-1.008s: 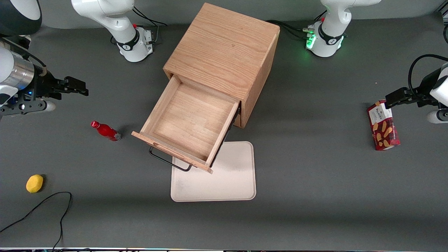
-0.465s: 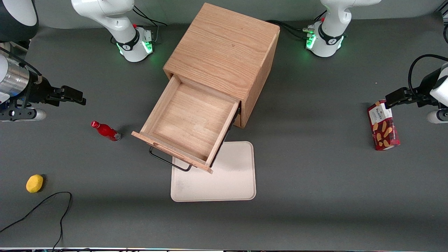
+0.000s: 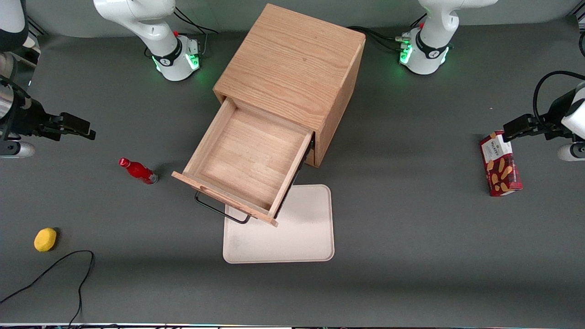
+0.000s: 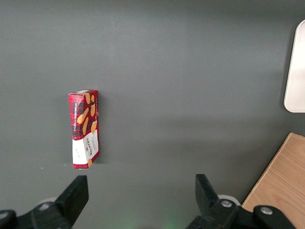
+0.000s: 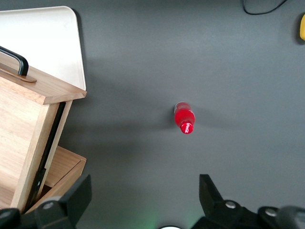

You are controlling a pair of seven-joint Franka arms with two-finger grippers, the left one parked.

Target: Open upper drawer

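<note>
The grey table (image 3: pixel 411 256) carried the oak cabinet (image 3: pixel 292 64) with the upper drawer (image 3: pixel 247 160) drawn well out, its black wire handle (image 3: pixel 219 211) overhanging a cream tray (image 3: pixel 297 237). In the front view, the gripper (image 3: pixel 84 129) hung toward the working arm's end of the table, well apart from the drawer and farther from the camera than the red bottle (image 3: pixel 138 171) (a lemon (image 3: pixel 45 239) lay nearer). In the right wrist view, the fingers (image 5: pixel 78 193) stood spread, holding nothing, above the bottle (image 5: pixel 184 118) and beside the drawer (image 5: pixel 28 138).
</note>
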